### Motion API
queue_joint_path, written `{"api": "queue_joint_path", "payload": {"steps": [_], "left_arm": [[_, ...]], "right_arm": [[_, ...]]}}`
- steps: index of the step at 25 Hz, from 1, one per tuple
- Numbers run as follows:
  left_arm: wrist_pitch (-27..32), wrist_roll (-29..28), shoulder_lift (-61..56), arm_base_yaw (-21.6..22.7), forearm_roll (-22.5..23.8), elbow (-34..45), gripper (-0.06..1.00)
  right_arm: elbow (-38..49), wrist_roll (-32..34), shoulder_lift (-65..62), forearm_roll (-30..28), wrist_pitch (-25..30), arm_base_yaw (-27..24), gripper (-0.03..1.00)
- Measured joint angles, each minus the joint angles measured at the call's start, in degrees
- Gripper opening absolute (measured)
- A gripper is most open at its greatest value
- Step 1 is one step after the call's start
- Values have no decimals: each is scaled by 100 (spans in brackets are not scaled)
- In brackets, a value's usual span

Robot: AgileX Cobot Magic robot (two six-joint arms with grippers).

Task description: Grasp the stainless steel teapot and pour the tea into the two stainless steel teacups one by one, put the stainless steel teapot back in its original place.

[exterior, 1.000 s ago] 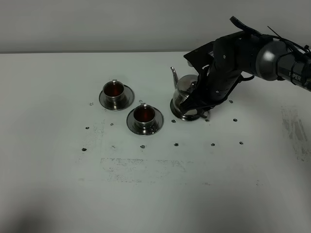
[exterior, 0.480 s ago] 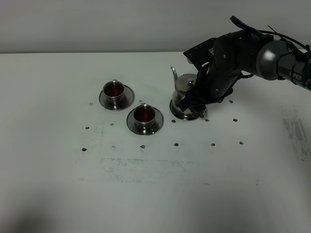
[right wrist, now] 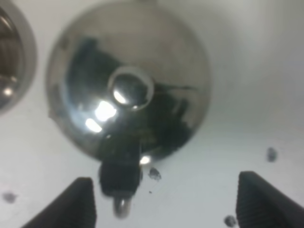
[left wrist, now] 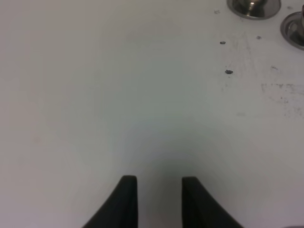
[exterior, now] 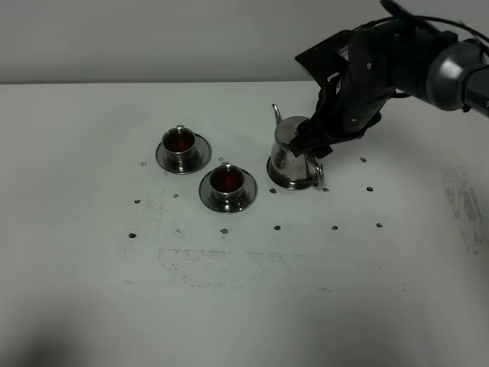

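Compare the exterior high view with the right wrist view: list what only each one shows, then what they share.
Only the exterior high view: both teacups on their saucers, each holding reddish-brown tea, the teapot's spout, the whole white table, and the right arm above the pot.

Only the right wrist view: the lid's round knob from straight above, and the right gripper with its fingertips spread wide, holding nothing.

Both: the stainless steel teapot standing upright on the table, its handle free of the gripper.

Lab-type robot test bench: bare white table (exterior: pixel 229 306) with small dark position marks (exterior: pixel 276 228), plain grey wall (exterior: pixel 153 38), black robot arm (exterior: pixel 382 69).
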Motion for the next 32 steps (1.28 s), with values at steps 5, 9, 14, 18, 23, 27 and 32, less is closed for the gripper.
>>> {"api": "queue_joint_path", "payload": {"steps": [5,9,14,18,23,27,32], "left_arm": [[0,12,0,0,0,0,28],[0,22,0,0,0,0,28],[0,22,0,0,0,0,28],[0,22,0,0,0,0,28],[0,17,0,0,0,0,28],[0,17,0,0,0,0,28],[0,17,0,0,0,0,28]], "right_arm": [[0,0,-716,-3,282,0,54],[0,0,-1408,-13,718,0,51],[0,0,-2427,-431,1555,0,47],[0,0,-3199,-616,2037,0,44],[61,0,-4060,-507,2065,0,40],[989,0,-4949,84,1681,-53,37],[2638,0,-6291,604,1148,-513,33]]}}
